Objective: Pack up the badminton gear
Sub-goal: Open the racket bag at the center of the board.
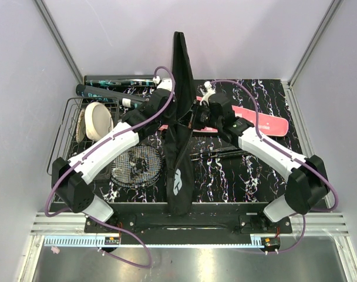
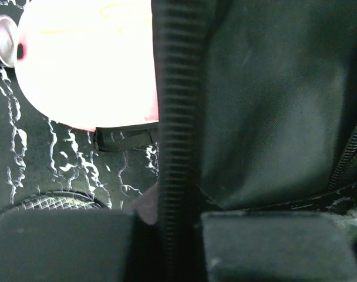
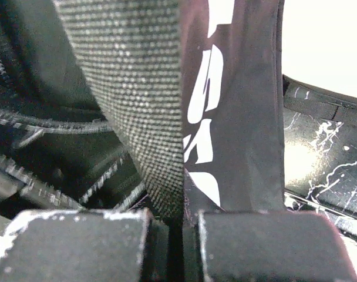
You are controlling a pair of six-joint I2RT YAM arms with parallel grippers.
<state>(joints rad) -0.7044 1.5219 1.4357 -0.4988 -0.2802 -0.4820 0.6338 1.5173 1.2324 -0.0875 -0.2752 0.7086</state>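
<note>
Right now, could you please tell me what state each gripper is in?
Left gripper: straddling the bag edge; grip cannot be told.
Right gripper: closed on the bag.

Marbled table (image 1: 237, 183) with racket (image 1: 137, 166), pink case (image 1: 268, 122), basket (image 1: 59, 138)

The upright black bag (image 1: 179, 117) splits the tabletop (image 1: 237, 182), and both arms crowd its middle. The wire basket (image 1: 64, 135) and racket head (image 1: 137, 165) block the left (dark tube (image 1: 120, 80) behind). Bare surface lies front right, before the pink case (image 1: 271, 122).
</note>
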